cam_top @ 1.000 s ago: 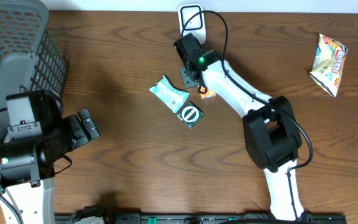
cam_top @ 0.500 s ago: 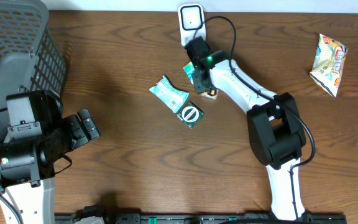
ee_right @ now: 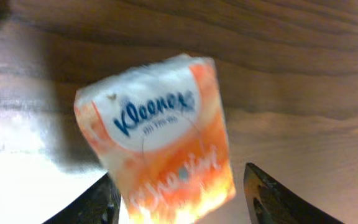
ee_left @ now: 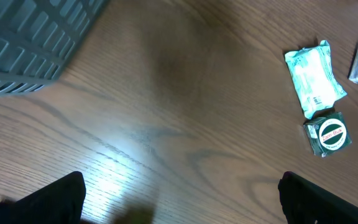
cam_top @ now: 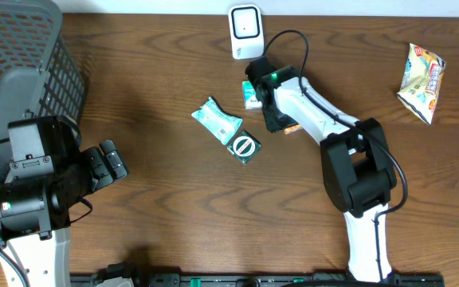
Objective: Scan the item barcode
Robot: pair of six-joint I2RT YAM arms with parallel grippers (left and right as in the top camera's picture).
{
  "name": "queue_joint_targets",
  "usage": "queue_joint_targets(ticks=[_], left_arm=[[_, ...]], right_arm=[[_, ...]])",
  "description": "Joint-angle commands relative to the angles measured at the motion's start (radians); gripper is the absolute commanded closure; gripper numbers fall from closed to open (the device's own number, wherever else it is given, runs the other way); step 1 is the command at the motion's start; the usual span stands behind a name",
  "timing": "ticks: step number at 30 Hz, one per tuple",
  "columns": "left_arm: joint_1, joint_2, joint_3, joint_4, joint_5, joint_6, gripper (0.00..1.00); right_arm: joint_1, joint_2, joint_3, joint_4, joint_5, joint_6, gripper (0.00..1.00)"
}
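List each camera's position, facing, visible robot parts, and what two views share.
Overhead: above the table, facing down; basket, scanner, left arm and right arm.
Left wrist: on the left arm, looking across the wood at the green pack and round-labelled tin; own open pincer, fingers at bottom corners.
Right wrist: on the right arm, facing the Kleenex pack between its fingers.
Shared: overhead and left wrist both show the green pack.
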Motion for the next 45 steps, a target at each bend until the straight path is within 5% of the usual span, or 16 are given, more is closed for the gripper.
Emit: queue_joint_targets(ticks=[1,15,27,32,45], left_arm=[[0.005,0.000,-0.002,0.000,-0.016,-0.009,0.02],[0.005,0.000,-0.002,0.000,-0.017,-0.010,0.03],[0.005,0.000,-0.002,0.000,-0.016,-0.009,0.03],[0.005,0.000,-0.002,0.000,-0.017,-0.009,0.02],[0.005,0.000,-0.002,0.000,-0.016,-0.009,0.02]], right_arm=[[0.002,-0.113,0.000,-0.018,0.030,0.031,0.41],[0.024,-0.202,0.000,-0.004,-0.421,0.029,0.14],[0.055,-0.202,0.000,0.018,-0.442,0.029,0.14],[0.078,-0.201,0.000,0.113,-0.503,0.024,0.23],[0.159,-0.142,-0.001,0.274,-0.557,-0.169,0.30]])
